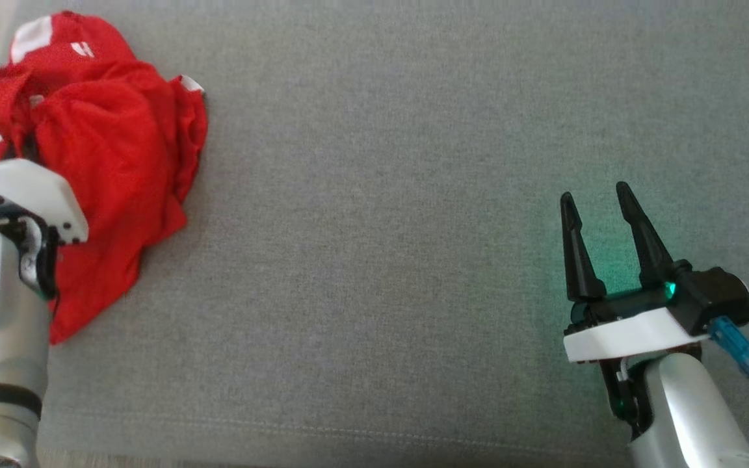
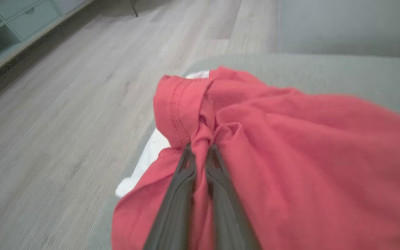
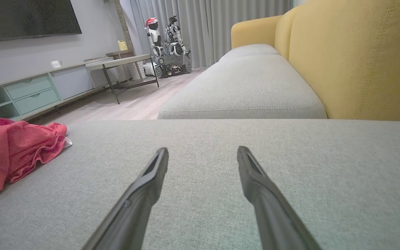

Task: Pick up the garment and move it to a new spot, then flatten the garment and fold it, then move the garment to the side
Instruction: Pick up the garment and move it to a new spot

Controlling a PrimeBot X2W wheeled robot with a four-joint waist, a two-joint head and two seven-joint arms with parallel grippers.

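A: Where's the garment [image 1: 114, 162]?
B: Crumpled in a heap at the left end of the grey sofa seat [image 1: 413, 195], near its edge. The left gripper's [image 2: 200, 147] fingers are clamped on a bunched fold of it.
A: And the right gripper [image 1: 594, 190]?
B: Fingers apart, holding nothing, low over bare seat, well apart from the garment.
A: How far along, then?
B: Barely begun, I'd say: gripped, not lifted clear. Moving, flattening, folding and setting aside are all left.

Left pincer [image 2: 201, 147] pinches red garment [image 2: 290, 146] fold.
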